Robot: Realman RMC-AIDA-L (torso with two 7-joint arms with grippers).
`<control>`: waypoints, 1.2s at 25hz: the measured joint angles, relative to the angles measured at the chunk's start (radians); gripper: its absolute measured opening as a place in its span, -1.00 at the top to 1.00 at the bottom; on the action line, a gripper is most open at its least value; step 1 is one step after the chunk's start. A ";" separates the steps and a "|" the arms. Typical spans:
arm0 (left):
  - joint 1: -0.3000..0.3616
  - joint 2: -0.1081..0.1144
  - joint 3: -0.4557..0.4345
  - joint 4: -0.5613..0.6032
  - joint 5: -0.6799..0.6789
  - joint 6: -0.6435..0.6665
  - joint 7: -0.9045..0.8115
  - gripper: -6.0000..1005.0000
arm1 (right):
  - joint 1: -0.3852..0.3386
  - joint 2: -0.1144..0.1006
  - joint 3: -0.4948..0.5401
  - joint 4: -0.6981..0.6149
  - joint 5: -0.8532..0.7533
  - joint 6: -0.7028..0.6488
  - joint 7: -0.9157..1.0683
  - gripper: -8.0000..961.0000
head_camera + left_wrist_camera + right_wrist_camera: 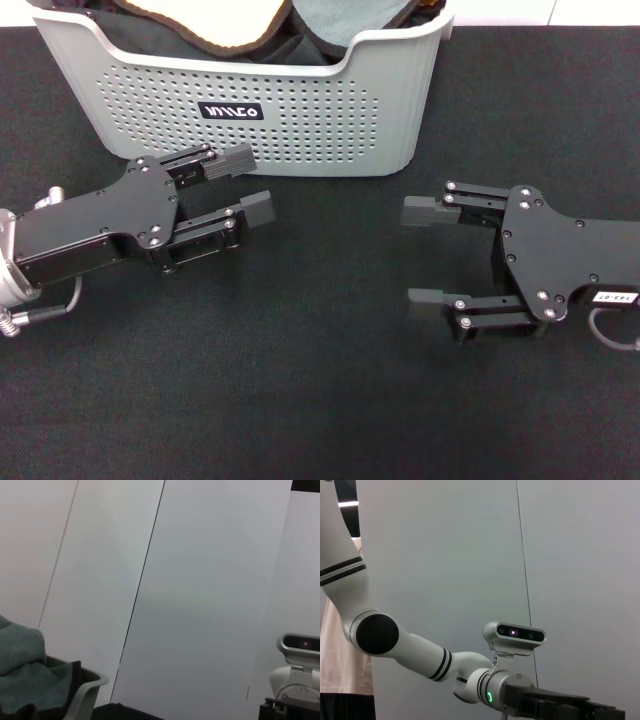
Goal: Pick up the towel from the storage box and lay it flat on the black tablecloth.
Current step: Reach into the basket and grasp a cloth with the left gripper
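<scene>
So the towel (300,25) sat bunched inside the storage box (300,120) at twelve o'clock on the black tablecloth (320,400). Both grippers hovered in front (each spread wide, empty): left gripper (248,185) at nine o'clock, right gripper (425,252) at three.

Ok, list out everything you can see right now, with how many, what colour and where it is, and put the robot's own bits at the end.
Storage box: one, light grey plastic with holes in its sides and a small black label, at the far middle of the table.
Towel: one, grey-green and yellow-orange with a black edge, bunched inside the storage box and rising above its rim.
Black tablecloth: one, black, covering the table under everything.
Wall panels: pale grey, behind the table in both wrist views.
Left end effector: one, black, open, well over the tablecloth in front of the box.
Right end effector: one, black, open, well over the tablecloth, nearer than the box's right corner.
</scene>
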 joint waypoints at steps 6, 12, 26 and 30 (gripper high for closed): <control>0.003 -0.005 0.000 0.000 0.002 0.000 0.000 -0.28 | -0.002 0.000 -0.001 0.001 0.001 0.000 0.001 -0.60; 0.004 -0.010 0.006 0.000 0.004 0.006 -0.001 -0.28 | -0.001 0.000 -0.002 0.002 -0.001 0.000 0.002 -0.60; 0.001 -0.015 0.000 -0.001 -0.041 -0.005 0.017 -0.27 | -0.042 -0.003 0.032 0.009 0.030 -0.010 -0.005 -0.60; -0.014 -0.039 0.000 0.031 -0.135 -0.096 0.051 -0.27 | -0.075 -0.005 0.062 0.005 0.032 -0.031 -0.012 -0.60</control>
